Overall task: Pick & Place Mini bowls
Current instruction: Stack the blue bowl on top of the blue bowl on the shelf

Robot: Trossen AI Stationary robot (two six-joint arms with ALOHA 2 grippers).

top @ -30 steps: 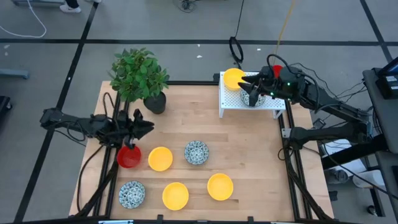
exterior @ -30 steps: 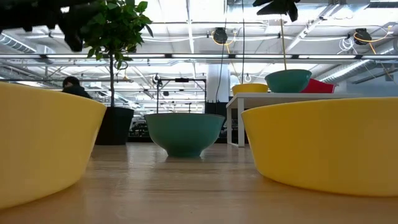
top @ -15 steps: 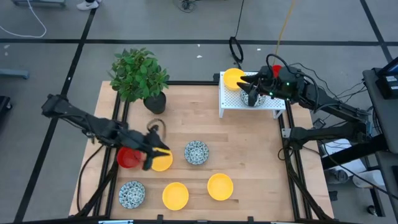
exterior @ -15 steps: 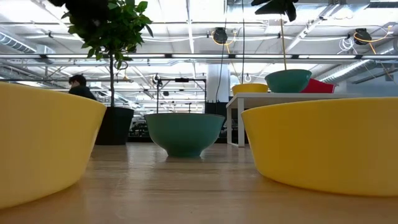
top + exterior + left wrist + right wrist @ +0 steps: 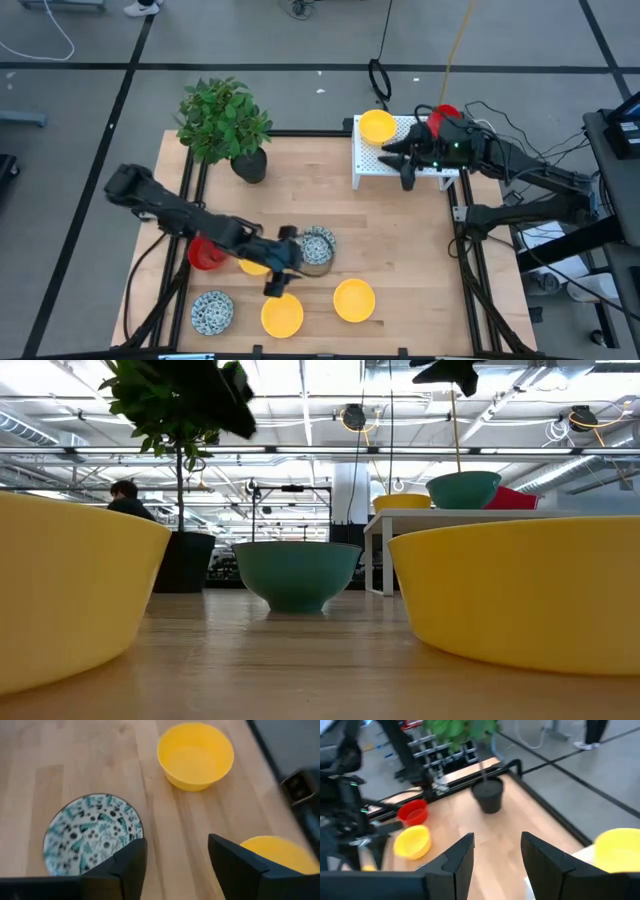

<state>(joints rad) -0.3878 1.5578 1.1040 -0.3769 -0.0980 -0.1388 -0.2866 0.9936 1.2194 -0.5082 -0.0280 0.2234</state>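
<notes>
My left gripper [image 5: 284, 274] is open and empty, low over the table just left of a speckled bowl [image 5: 318, 247], which shows beside its fingers in the left wrist view [image 5: 92, 836]. It partly covers a yellow bowl [image 5: 252, 264]. A red bowl [image 5: 205, 253], a second speckled bowl [image 5: 212, 312] and two more yellow bowls [image 5: 282, 316] [image 5: 354, 300] stand on the table. My right gripper [image 5: 398, 164] is open and empty over the white rack [image 5: 375, 165], which holds a yellow bowl [image 5: 377, 126], a red bowl [image 5: 444, 114] and a teal-sided bowl [image 5: 463, 489], hidden from above.
A dark pot with a green plant [image 5: 224, 125] stands at the table's far left. The rack fills the far right corner. Bare wood lies in the middle of the table [image 5: 330, 195]. A person [image 5: 124, 498] shows in the room behind.
My left gripper has swung from beside the red bowl toward the table's right and near edges, across the yellow bowl, to the left of the speckled bowl. My right gripper has shifted slightly over the rack and now hides the speckled bowl there from above.
</notes>
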